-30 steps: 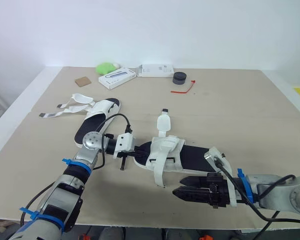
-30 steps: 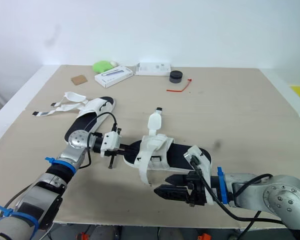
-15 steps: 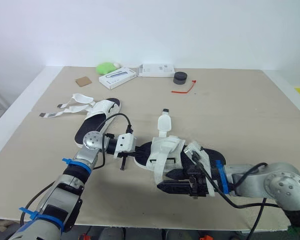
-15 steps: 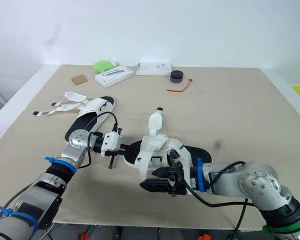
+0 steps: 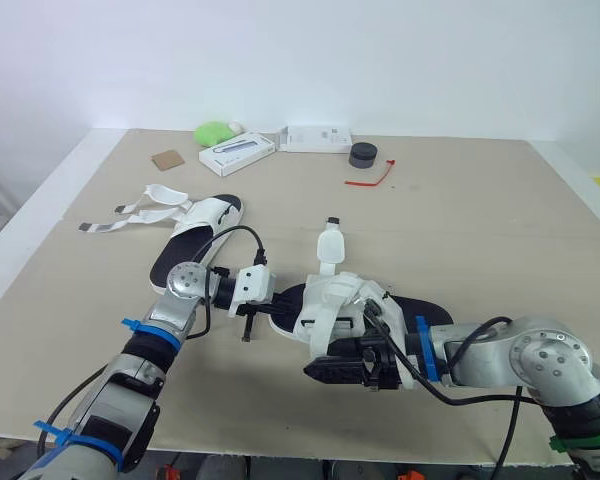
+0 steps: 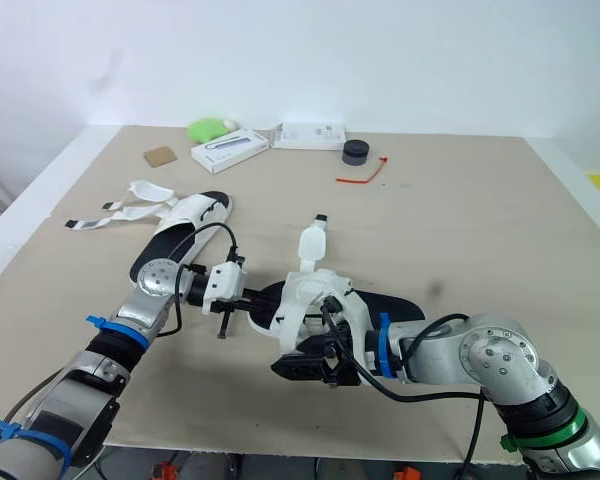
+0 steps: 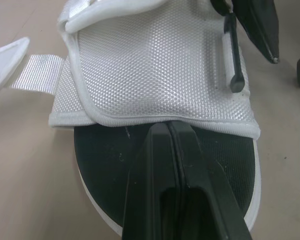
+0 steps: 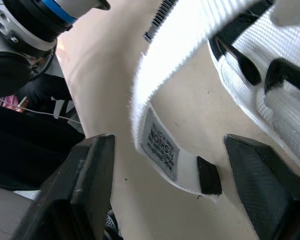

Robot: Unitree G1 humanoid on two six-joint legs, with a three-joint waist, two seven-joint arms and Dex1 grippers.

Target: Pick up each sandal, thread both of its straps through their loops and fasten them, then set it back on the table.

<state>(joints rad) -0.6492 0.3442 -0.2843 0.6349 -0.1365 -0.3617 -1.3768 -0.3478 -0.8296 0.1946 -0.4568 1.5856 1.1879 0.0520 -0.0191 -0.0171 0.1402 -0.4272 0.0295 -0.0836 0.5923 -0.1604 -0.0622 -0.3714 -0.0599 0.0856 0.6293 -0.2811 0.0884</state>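
The near sandal, black-soled with white straps, lies at the table's middle front. My left gripper is shut, resting on the toe end of its sole; the left wrist view has the closed fingers on top of the black sole at the edge of the white mesh upper. One strap points away toward the far side. Another strap hangs toward the front, and its end sits between the spread fingers of my open right gripper, not pinched. The second sandal lies at the left with loose straps.
Along the far edge sit a green object, two white boxes, a black round item, a red tie and a brown square. The table's front edge runs nearer to me than my right gripper, with bare table between.
My right gripper has slid left along the front of the table to the near sandal, and its open fingers now straddle the hanging strap's end. The left gripper has stayed in place.
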